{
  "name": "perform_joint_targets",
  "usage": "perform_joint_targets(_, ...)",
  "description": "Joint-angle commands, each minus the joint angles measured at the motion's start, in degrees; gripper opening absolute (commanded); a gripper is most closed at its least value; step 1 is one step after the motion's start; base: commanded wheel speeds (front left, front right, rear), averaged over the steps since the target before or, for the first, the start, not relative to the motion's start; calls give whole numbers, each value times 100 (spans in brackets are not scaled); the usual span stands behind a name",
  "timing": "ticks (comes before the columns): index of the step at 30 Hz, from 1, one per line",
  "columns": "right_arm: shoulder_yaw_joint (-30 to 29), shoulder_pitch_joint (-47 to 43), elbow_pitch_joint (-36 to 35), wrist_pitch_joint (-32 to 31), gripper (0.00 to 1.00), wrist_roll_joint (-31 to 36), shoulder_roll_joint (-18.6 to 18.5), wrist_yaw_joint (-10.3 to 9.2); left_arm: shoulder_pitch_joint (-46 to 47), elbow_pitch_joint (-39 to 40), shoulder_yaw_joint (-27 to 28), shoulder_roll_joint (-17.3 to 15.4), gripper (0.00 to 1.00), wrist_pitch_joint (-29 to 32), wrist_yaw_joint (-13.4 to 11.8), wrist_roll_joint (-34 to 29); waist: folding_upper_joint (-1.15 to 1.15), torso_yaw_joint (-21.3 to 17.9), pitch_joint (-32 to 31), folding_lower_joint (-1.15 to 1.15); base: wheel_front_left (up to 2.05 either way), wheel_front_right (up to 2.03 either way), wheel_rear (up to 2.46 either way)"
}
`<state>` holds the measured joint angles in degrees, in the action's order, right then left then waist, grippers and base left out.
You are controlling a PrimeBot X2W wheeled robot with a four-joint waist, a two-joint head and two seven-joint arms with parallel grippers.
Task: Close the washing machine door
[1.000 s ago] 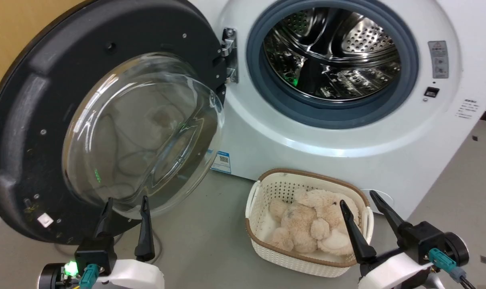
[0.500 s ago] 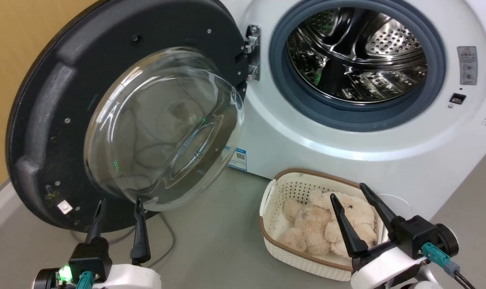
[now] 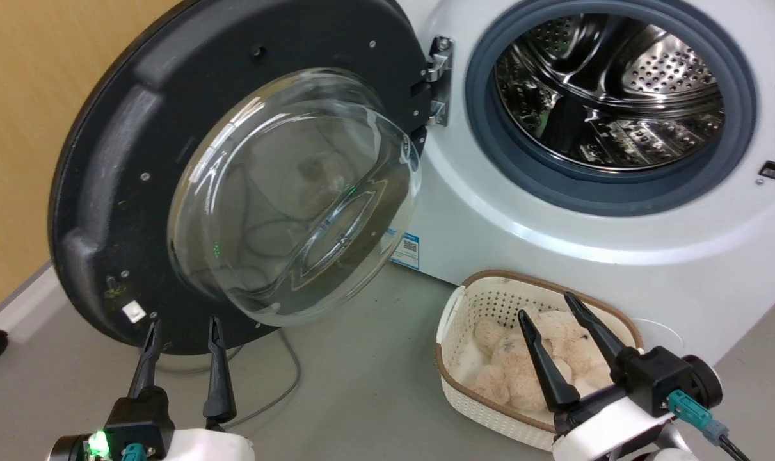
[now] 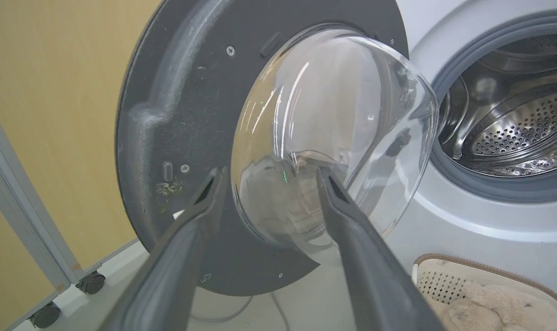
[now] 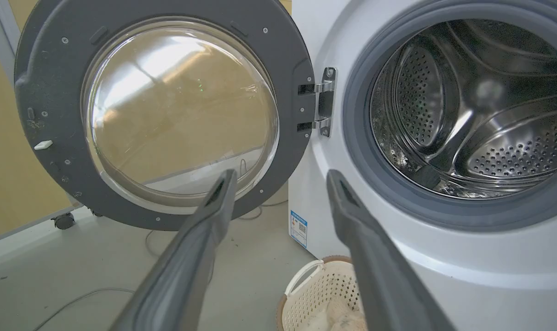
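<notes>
While the door [image 3: 105, 160] hangs wide open on its hinge left of the washer [image 3: 521, 256], before a yellow wall [image 3: 29, 128], both the left gripper [image 3: 183, 322] and right gripper [image 3: 544, 305] hover spread and empty above the grey floor [image 3: 361, 384], where a basket [image 3: 489, 416] and cable [image 3: 293, 378] lie.

Grey floor [image 3: 361, 397] under washing machine [image 3: 553, 256], cream basket [image 3: 483, 410] (plush toy [image 3: 509, 384] inside), loose cable [image 3: 294, 374]

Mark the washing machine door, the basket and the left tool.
washing machine door [image 3: 105, 160], head view, black plastic rim.
basket [image 3: 483, 406], head view, front wall.
left tool [image 3: 183, 320], head view, midway between its fingertips.
</notes>
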<state>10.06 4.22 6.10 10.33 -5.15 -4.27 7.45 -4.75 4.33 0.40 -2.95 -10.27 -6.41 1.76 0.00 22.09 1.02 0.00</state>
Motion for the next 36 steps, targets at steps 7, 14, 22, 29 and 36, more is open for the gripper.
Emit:
perform_joint_targets(7,143,167,67,135,100,-87,-49,3,-135,81,32,-3,100,-139,-79,27,0,195,9,0,0,0,0)
perform_joint_targets(14,264,223,107,218,100,-155,-92,3,-159,123,45,-1,100,-223,-132,28,0,362,11,0,0,0,0)
perform_joint_targets(22,326,253,152,313,100,-205,-96,3,-184,163,76,-9,100,-319,-158,19,0,550,7,0,0,0,0)
perform_joint_targets(29,377,254,175,397,100,-237,-87,3,-218,194,68,-9,100,-403,-191,4,0,709,-8,0,0,0,0)
perform_joint_targets(36,390,225,173,467,100,-248,-73,3,-210,191,86,-16,100,-473,-188,16,0,845,-16,0,0,0,0)
